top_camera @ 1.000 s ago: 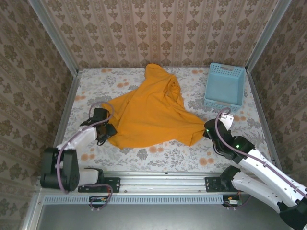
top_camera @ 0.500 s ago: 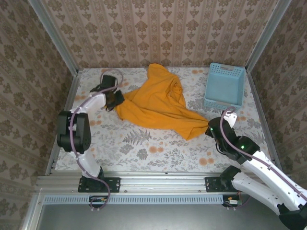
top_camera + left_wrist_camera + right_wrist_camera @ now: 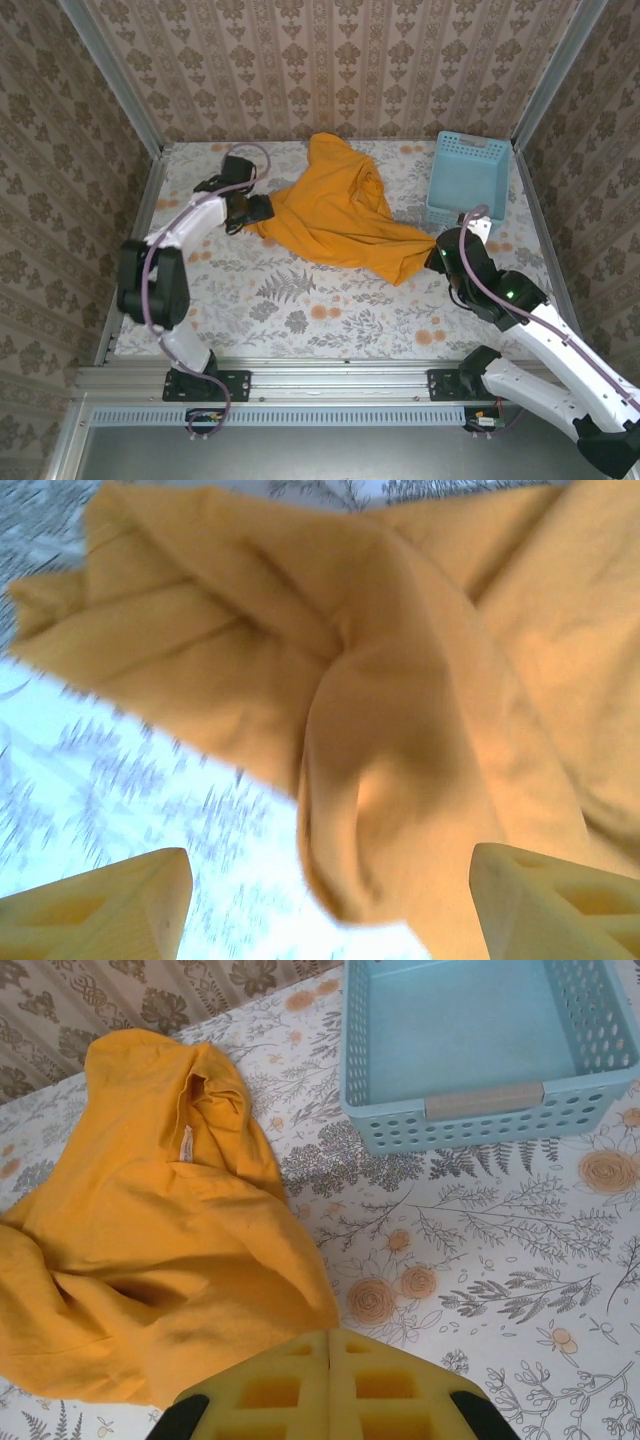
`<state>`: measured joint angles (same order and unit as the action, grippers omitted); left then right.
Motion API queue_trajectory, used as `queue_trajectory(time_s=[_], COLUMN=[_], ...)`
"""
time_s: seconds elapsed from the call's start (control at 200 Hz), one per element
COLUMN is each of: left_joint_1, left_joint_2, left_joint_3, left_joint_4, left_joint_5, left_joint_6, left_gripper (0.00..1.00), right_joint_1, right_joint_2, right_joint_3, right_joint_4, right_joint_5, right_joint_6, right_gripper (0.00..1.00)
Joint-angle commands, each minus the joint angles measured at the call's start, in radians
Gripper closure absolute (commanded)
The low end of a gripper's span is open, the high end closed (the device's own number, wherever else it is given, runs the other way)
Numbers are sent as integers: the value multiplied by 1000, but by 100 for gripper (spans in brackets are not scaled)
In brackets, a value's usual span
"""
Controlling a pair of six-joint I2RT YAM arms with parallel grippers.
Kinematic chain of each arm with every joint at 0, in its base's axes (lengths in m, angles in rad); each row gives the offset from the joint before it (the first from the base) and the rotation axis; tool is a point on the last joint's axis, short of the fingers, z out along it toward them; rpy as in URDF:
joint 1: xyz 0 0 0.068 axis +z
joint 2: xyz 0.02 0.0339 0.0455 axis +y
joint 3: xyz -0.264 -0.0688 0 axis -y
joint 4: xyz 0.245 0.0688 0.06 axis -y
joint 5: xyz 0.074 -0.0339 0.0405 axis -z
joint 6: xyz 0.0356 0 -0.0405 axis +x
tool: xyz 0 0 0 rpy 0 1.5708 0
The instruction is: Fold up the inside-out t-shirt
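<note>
Right gripper point(image 3: 433, 256) with t-shirt point(image 3: 335, 215) outside blue basket point(image 3: 475, 142)

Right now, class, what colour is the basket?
The basket is light blue, clearest in the right wrist view.

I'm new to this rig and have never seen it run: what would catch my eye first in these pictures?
The crumpled orange-yellow t-shirt dominates, spread across the middle of the floral table. The right gripper is shut on its near-right corner, while the left gripper stands open at its left edge. A light blue basket sits empty at the far right.
</note>
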<state>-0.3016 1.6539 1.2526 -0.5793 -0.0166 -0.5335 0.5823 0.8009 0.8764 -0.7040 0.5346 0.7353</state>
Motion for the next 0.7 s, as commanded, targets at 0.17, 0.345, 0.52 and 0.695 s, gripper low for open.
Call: queue_trajectory(time_s=[0.17,0.345,0.52,0.695], left_joint_1=[24,59,76,92], left_joint_2=[-136,-131,-89,-19], left_joint_3=[-241,-402,-438,-460], left_joint_4=[180,463,616,685], left_joint_5=[112,278,362,382], left_joint_6=[-98,-171,-203,-238], left_gripper=[47,56,57,62], right_joint_1=[-30,-48,-50,-53], right_joint_2=[-1,-3,17,10], right_joint_3=[44,57,45,34], right_joint_4=[-20,-14,1,-2], right_joint_5=[-13,-48,-79,-81], right_joint_6=[-52,-64,-54,-47], right_gripper=[100,100,100,100])
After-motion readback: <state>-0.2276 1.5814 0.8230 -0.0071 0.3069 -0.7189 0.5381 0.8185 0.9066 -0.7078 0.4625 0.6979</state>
